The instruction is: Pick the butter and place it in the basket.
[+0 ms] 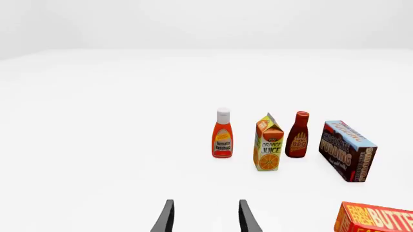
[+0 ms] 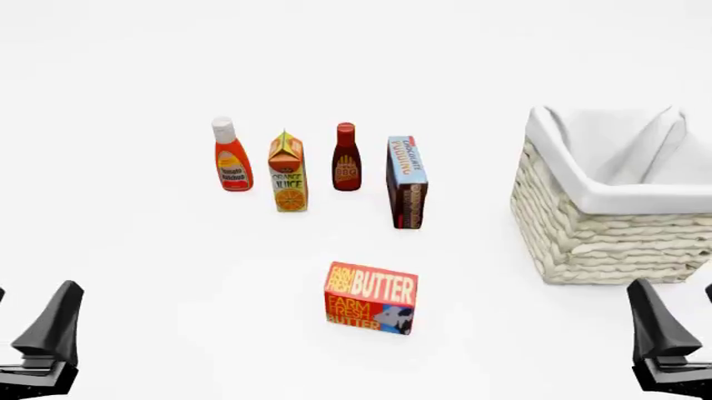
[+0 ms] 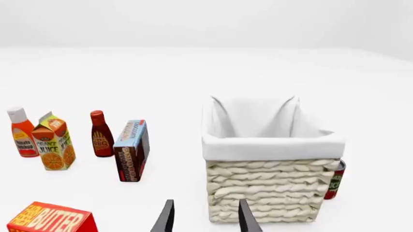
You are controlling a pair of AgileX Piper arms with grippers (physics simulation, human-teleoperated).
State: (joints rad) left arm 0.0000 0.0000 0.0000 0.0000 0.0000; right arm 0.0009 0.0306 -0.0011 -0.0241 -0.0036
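Note:
The butter (image 2: 371, 297), a red-orange box with cream letters and a blue cow corner, stands on the white table in the front middle. It also shows at the edge of the left wrist view (image 1: 377, 218) and the right wrist view (image 3: 51, 220). The basket (image 2: 606, 229), cream wicker with a white cloth lining, sits at the right; its woven wall (image 3: 274, 193) is close in front of my right gripper (image 3: 206, 217). My left gripper (image 2: 22, 325) is low at the near left, open and empty. My right gripper (image 2: 681, 325) is at the near right, open and empty. Both are apart from the butter.
Behind the butter stand a ketchup bottle (image 2: 232, 157), an orange juice carton (image 2: 288, 172), a dark BBQ sauce bottle (image 2: 346, 158) and a chocolate pudding box (image 2: 408, 182). A can (image 3: 335, 180) peeks out beside the basket's far side.

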